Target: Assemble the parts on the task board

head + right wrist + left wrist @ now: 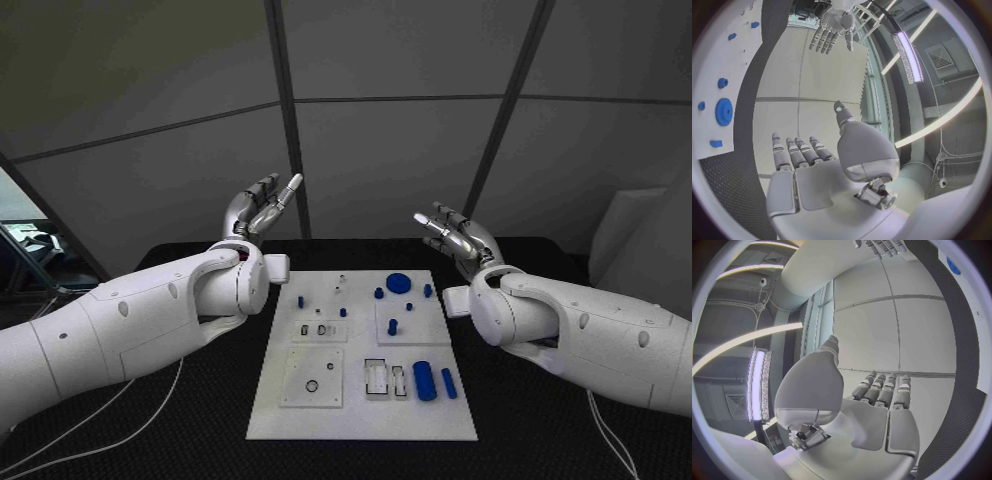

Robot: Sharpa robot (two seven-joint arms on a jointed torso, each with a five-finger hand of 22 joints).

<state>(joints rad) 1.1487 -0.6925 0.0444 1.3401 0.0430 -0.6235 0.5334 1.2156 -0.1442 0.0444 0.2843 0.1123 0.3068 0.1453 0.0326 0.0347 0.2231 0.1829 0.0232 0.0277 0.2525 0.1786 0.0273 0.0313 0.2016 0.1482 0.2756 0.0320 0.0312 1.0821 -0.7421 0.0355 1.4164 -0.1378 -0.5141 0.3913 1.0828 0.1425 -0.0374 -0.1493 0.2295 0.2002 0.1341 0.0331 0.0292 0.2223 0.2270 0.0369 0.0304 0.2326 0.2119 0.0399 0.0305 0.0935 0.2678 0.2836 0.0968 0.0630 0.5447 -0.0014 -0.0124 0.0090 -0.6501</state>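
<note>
Nothing is in hand yet; I judge this the start, before any part is picked.

Left robot hand [264, 210]: raised above the far edge of the desk [173, 430], fingers apart and pointing up, holding nothing. My left wrist view confirms a bare palm and loose fingers.

Task board [361, 425]: white plate lying flat mid-desk, between my two arms. Left half carries recessed panels with small dark rings and slots; I cannot tell whether those seats are filled, the detail is too small. Right half holds the blue parts: a round disc [398, 282] near the far edge, small pegs beside it, and a long blue cylinder [424, 380] lying next to a thinner blue bar [449, 383] towards the near edge.

Right robot hand [454, 235]: also lifted clear of the board, fingers spread, empty.

Next move, as I read it: bring one hand down over the board and close on a loose blue part, probably the cylinder, since it lies free and well apart from the recesses.
</note>
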